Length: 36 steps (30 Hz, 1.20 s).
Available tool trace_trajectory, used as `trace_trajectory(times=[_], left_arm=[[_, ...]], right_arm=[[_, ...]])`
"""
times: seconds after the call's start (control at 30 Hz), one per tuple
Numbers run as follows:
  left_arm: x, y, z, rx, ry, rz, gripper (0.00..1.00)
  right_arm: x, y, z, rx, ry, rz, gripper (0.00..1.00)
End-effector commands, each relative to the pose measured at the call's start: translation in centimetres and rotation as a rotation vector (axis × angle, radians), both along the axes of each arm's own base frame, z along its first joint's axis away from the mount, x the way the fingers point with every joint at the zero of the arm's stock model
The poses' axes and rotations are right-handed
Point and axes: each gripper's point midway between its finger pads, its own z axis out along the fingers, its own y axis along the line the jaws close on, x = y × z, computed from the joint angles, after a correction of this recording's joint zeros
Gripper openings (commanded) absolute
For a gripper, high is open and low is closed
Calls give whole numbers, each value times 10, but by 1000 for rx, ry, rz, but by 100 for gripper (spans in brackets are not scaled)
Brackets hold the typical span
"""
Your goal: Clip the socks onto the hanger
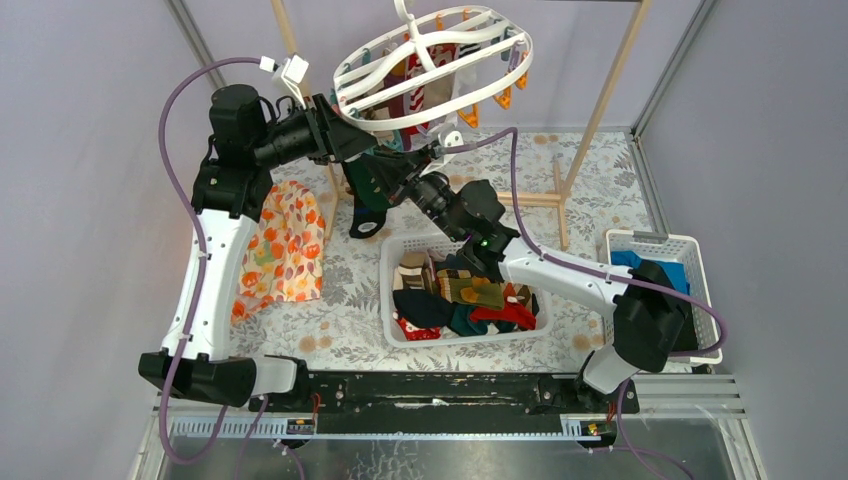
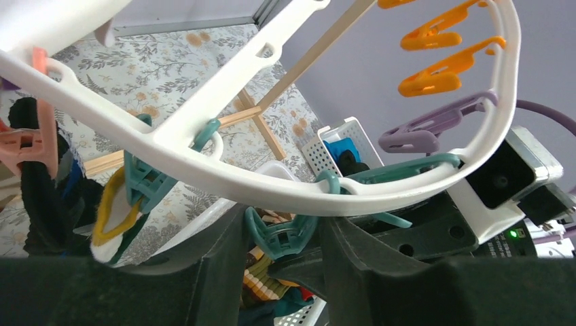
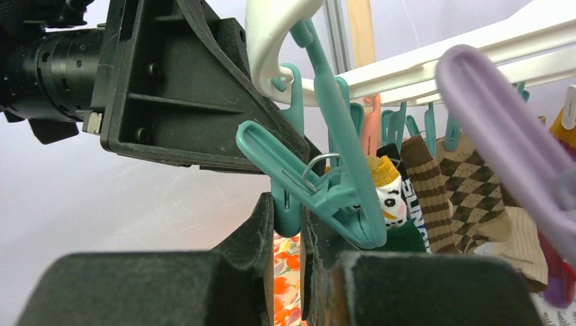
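Note:
The white oval hanger (image 1: 430, 55) hangs at the top centre, with several socks (image 1: 420, 95) clipped under it. My left gripper (image 1: 358, 140) is at its near left rim. In the left wrist view it (image 2: 285, 227) is closing on the handles of a teal clip (image 2: 289, 234) under the rim (image 2: 204, 170). My right gripper (image 1: 393, 170) reaches up from below. In the right wrist view it (image 3: 289, 214) is shut on the lower end of a teal clip (image 3: 289, 170); no sock shows between its fingers. A dark green sock (image 1: 368, 205) hangs just below both grippers. More socks (image 1: 470, 300) fill a white basket (image 1: 385, 290).
A tall pale wooden rack (image 1: 600, 100) holds the hanger. An orange floral cloth (image 1: 285, 245) lies at the left. A second white basket (image 1: 700, 260) at the right holds blue and black clothes. Brown argyle (image 3: 475, 183) and striped socks (image 3: 428, 183) hang nearby.

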Motion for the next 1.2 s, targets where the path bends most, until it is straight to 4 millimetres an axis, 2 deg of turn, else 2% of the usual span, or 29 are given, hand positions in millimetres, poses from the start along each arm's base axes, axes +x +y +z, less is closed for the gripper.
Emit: trace_trajectory(times=[0.0, 0.1, 0.2, 0.27, 0.3, 0.33, 0.37, 0.53, 0.63, 0.73, 0.8, 0.93, 1.03, 1.17], left_arm=[[14, 4, 11, 12, -77, 73, 44], [19, 8, 9, 22, -71, 113, 31], [18, 8, 8, 19, -61, 113, 15], [15, 6, 7, 15, -52, 97, 7], [13, 5, 7, 13, -51, 87, 4], [11, 4, 7, 13, -50, 74, 2], [9, 3, 8, 13, -50, 67, 1], [-1, 2, 9, 19, -56, 42, 0], [-4, 1, 7, 24, -55, 30, 0], [-5, 0, 6, 30, -51, 17, 0], [-6, 0, 5, 35, -49, 13, 0], [-7, 2, 4, 51, -59, 14, 0], [-7, 1, 2, 55, -50, 11, 0], [-7, 1, 1, 57, -51, 6, 0]], right_arm=[[-10, 6, 22, 14, -48, -11, 0], [-9, 8, 20, 3, -43, -13, 1], [-11, 6, 17, -4, -33, -12, 16], [-12, -1, 8, -17, -13, -33, 37], [-11, -6, 2, -30, -1, -49, 59], [-11, -12, -3, -46, 9, -66, 92], [-11, -18, -11, -75, 28, -85, 99], [-13, -54, -44, -162, 123, -183, 100], [-10, -92, -72, -106, 330, -307, 100], [-18, -115, -98, -168, 355, -351, 100], [-26, -116, -123, -269, 386, -320, 100], [-34, -108, -194, -537, 565, -292, 83], [-42, -95, -227, -606, 681, -243, 80], [-38, -89, -257, -611, 811, -291, 71]])
